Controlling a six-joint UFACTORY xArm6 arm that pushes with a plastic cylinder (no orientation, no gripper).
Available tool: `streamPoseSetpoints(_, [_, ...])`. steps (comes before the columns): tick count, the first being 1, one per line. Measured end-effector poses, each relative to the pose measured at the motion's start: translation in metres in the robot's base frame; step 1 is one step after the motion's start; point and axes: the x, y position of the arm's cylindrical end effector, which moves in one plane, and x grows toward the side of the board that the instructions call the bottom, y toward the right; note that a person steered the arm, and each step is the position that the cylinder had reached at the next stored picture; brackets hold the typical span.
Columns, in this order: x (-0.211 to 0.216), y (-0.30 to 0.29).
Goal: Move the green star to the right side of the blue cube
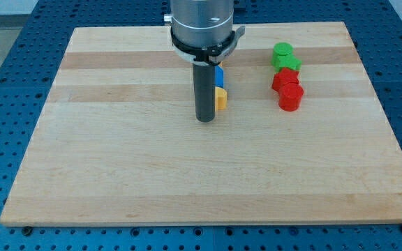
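**Near the board's upper middle: rod down beside three partly hidden blocks**

Near the upper middle of the wooden board (117, 160), my tip (206, 120) rests on the surface, the dark rod rising straight up into the grey arm housing (201, 21) at the view's top edge. The rod carries nothing; as a plain rod it has no opening to report, and its end is bare.

Just to the view's right of the rod, and partly hidden behind it, sit three blocks. The blue cube (220, 76) lies in the middle, with a sliver of a yellow block (221, 99) above it; another yellow block, shape not determinable, lies directly below it. Whether the rod touches any of them cannot be told.

Well apart, toward the view's right, a second cluster stands in a column. A green block (282, 51) is uppermost, with the green star (288, 63) touching its lower edge; the outlines of these two merge. Below them are a red block (285, 79) and a red cylinder-like block (291, 97), in contact with each other.

The green star lies to the view's right of the blue cube, clearly separated from it.
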Motion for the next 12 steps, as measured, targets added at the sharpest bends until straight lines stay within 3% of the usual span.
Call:
streamPoseSetpoints(2, [0.01,0.0])
streamPoseSetpoints(3, [0.036,0.001])
streamPoseSetpoints(6, [0.05,0.076])
streamPoseSetpoints(8, [0.05,0.169])
streamPoseSetpoints(9, [0.035,0.194])
streamPoseSetpoints(12, [-0.061,0.216])
